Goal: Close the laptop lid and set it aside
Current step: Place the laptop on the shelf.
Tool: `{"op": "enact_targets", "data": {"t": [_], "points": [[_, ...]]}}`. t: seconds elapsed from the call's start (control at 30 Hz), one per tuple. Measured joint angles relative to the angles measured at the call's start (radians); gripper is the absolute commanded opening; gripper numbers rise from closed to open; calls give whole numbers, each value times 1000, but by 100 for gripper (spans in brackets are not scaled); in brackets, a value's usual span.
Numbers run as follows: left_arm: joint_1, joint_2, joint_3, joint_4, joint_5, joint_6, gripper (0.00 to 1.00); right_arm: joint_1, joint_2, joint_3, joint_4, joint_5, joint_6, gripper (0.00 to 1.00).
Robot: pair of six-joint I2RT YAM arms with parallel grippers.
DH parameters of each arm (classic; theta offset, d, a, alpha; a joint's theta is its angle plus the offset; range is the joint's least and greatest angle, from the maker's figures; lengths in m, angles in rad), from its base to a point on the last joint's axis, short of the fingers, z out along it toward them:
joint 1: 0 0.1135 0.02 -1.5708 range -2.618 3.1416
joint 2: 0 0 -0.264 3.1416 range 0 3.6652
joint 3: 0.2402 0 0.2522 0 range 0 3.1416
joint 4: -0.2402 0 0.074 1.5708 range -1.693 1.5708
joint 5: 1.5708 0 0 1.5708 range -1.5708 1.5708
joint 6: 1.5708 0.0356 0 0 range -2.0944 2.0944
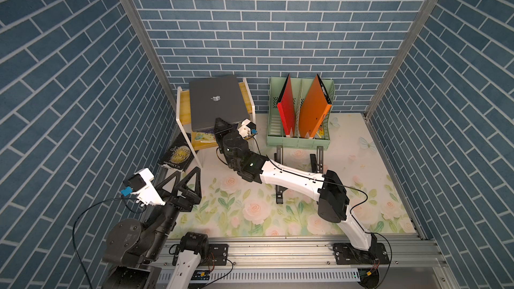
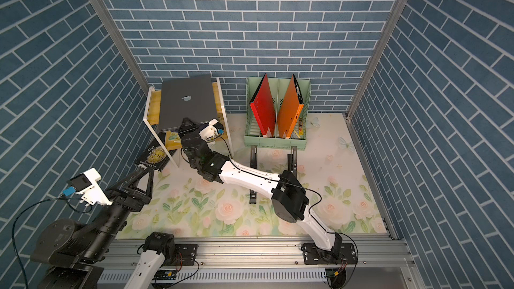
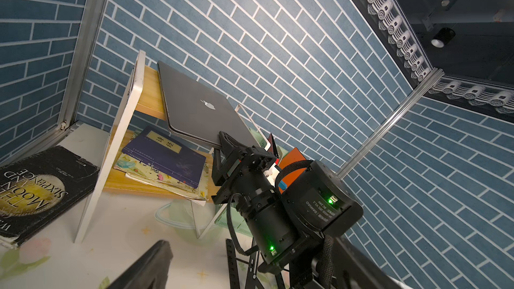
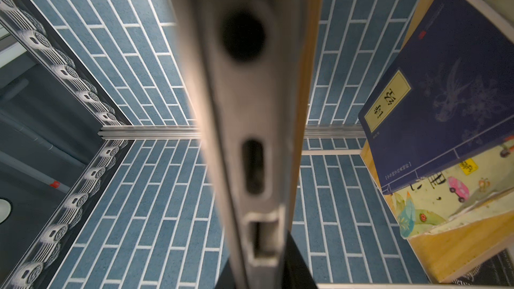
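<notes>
Laptop lid (image 1: 215, 98) shut; laptop (image 3: 194, 107) edge pinched between right gripper (image 1: 218, 125) jaws; left gripper (image 1: 185, 180) jaws wide, well apart; setting aside seemingly almost done.

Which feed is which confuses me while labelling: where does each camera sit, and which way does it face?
Top views: high over the front rail, looking down toward the back wall; both arms show, left gripper open, right gripper at the laptop.
Left wrist: on the left arm, facing the shelf; its own finger and the right arm show.
Right wrist: on the right arm, close against the laptop's edge; a dark finger sliver shows.
Shared: both wrist views show the blue book.
</notes>
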Motion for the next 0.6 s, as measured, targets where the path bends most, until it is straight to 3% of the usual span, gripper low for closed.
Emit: {"op": "enact_targets", "data": {"t": [0.23, 0.4, 0.5, 0.6], "points": [[0, 0, 0, 0, 0, 0, 95, 14, 20, 35, -15, -5, 34, 30], [0, 0, 0, -3, 0, 2, 95, 16, 16, 22, -17, -23, 55, 62], [0, 0, 1, -7, 0, 3, 95, 16, -32, -94, -5, -42, 58, 72], [0, -5, 1, -8, -1, 3, 95, 16, -131, -273, 61, -74, 41, 73]]}}
